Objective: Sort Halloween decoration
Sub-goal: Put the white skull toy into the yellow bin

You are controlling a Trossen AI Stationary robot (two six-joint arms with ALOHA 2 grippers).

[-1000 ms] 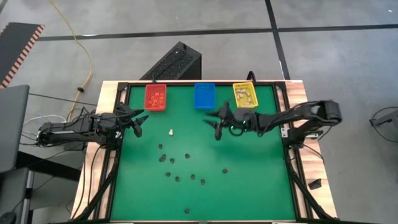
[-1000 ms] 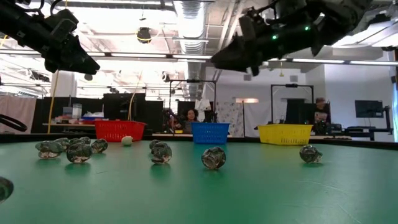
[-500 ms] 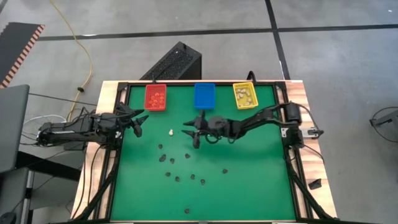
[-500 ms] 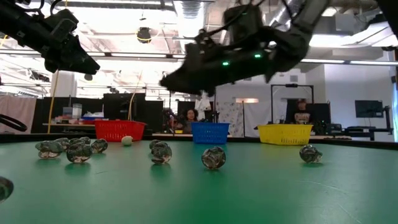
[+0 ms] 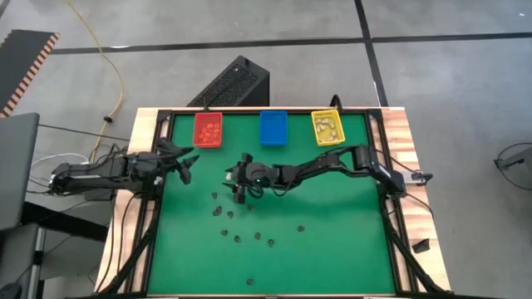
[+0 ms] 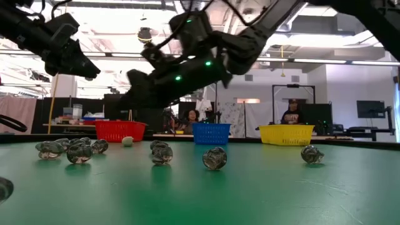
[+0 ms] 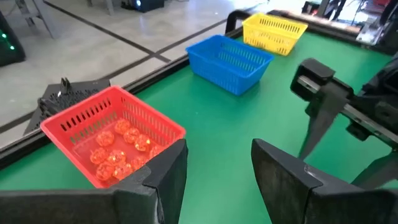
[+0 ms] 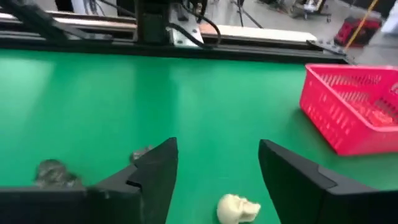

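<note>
High view: the right arm reaches far across the green table (image 5: 332, 216), and the right gripper (image 5: 235, 181) hangs just beside the single cream-white trinket (image 5: 228, 175), which lies on the cloth below the red bin (image 5: 208, 129). In the right wrist view the two dark fingers (image 8: 155, 174) stand wide apart, and the cream-white piece (image 8: 238, 208), which looks like a tiny skull, sits on the green seen through the gap; whether a fingertip touches it I cannot tell. The black trinkets (image 5: 229, 214) lie scattered over the middle of the table, near that gripper, with more strewn toward the near edge. Orange-brown trinkets (image 7: 118, 146) fill the floor of the red bin, and the yellow bin (image 5: 327, 127) holds a pile of pale pieces. The blue bin (image 5: 273, 127) stands between the two. At the table's left edge waits the left gripper (image 5: 184, 164), near the red bin, its fingers (image 7: 171, 171) spread and holding nothing.
</note>
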